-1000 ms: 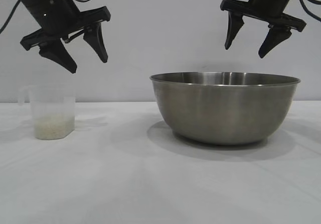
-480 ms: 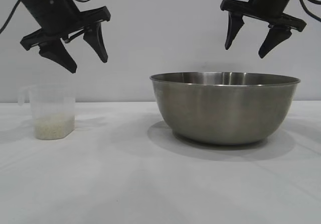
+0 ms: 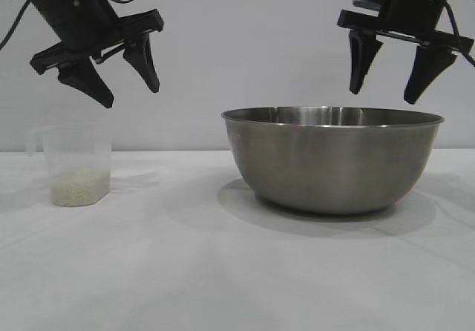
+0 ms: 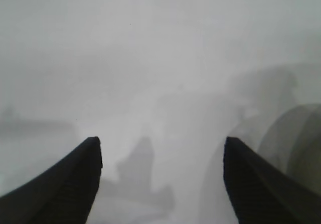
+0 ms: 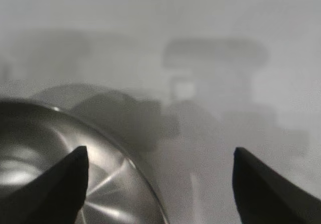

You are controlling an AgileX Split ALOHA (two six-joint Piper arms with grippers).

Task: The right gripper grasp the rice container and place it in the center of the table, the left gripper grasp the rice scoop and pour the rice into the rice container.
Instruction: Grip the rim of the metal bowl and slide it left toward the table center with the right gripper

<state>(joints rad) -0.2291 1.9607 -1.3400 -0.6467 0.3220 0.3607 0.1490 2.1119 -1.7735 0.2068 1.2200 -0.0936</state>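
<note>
So the only thing that moved in that last second was the right hand (image 3: 392, 90). It had been sitting higher and angled, and it swung to point nearly straight down and dropped closer to the right side of the steel mixing bowl (image 3: 332, 159). My read: it was lining up on the rim for the grab, so the task was barely started. The bowl was parked right of centre on the white desk (image 3: 223, 271) and hadn't budged.

The right hand's fingers were spread wide with nothing between them, tips hanging just above the rim, not touching it. From its wrist view one fingertip (image 5: 65, 184) looked to be over the bowl's inside (image 5: 50, 174) and the other outside, so it was straddling the rim from above.

The left hand (image 3: 122, 86) hadn't moved at all, also spread and empty, hovering above the clear measuring cup (image 3: 74, 164) at the desk's left. The cup stood upright with a shallow layer of rice (image 3: 79, 186) in the bottom, well apart from the bowl.
</note>
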